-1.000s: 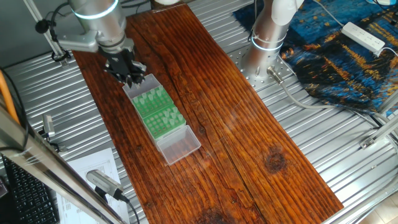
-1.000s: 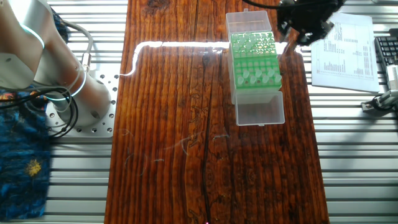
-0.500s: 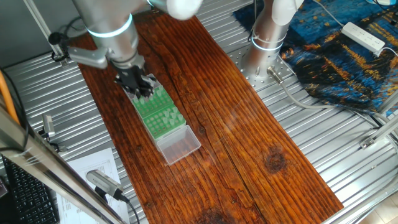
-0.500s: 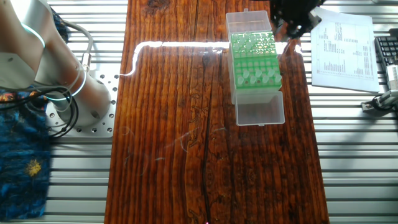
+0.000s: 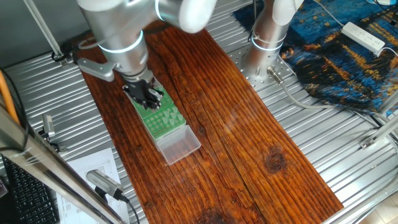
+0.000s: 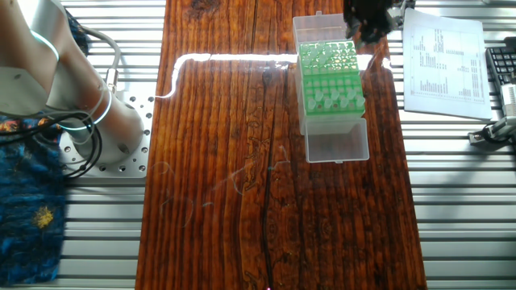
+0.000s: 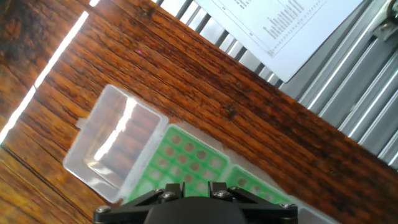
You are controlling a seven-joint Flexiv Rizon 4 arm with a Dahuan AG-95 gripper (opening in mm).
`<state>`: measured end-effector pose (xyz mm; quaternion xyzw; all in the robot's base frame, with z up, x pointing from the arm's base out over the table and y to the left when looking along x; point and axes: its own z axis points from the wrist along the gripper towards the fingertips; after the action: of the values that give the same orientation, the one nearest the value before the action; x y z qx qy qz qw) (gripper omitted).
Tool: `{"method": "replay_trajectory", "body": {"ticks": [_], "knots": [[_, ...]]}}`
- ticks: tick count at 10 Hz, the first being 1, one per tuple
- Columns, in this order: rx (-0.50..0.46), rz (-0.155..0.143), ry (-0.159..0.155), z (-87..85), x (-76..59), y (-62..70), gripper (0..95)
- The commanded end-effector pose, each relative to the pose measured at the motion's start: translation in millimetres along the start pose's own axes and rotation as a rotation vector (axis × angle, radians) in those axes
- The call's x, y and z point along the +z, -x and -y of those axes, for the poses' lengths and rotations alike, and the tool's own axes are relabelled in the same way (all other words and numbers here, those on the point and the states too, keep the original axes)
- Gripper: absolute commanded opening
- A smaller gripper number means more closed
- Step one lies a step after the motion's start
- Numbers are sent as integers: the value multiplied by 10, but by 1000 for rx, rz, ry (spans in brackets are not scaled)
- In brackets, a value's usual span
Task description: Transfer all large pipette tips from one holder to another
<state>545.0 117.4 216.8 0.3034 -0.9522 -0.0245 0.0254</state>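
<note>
Now, in one fixed view the gripper (image 5: 148, 98) hangs right over the green rack (image 5: 163, 118), above the end nearest the bench's far left corner, with the clear open lid (image 5: 178, 144) lying flat at the rack's other end. The large pipette tips (image 5: 168, 116) show as pale bumps along the rack just past the gripper. The dark fingers look close together, but whether they grip a tip I cannot tell from here.

Over to the other fixed view: the gripper (image 6: 368, 18) sits at the bench's top right edge, overlapping the rack's far corner. Pipette tips stand in two clusters, one at the far end (image 6: 326, 53) and one nearer the lid (image 6: 337, 98), with bare holes between. That suggests the step is lining up on a single tip at the far end.

Hand view: the gripper's two black fingers show at the bottom edge; the fingertips are in frame, a small gap between them. Below lies the green rack (image 7: 186, 165) with open holes, and the clear lid (image 7: 112, 146) beside it.

To do this well, I'd say: centre on one tip's wide end, descend straight, and stay clear of neighbouring tips. Fingers: slightly open, nothing visibly held.
</note>
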Motion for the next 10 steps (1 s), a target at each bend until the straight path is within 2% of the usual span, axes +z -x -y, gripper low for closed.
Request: {"method": "replay_trajectory", "body": {"ticks": [1,3,5,8,10], "knots": [[12,-3,-3,-95,19,2,190],[12,5,-4,-174,51,-38,190],[20,2,-10,-234,82,-13,190],[46,2,-18,-354,200,34,190],[45,2,-24,-395,243,14,190]]}}
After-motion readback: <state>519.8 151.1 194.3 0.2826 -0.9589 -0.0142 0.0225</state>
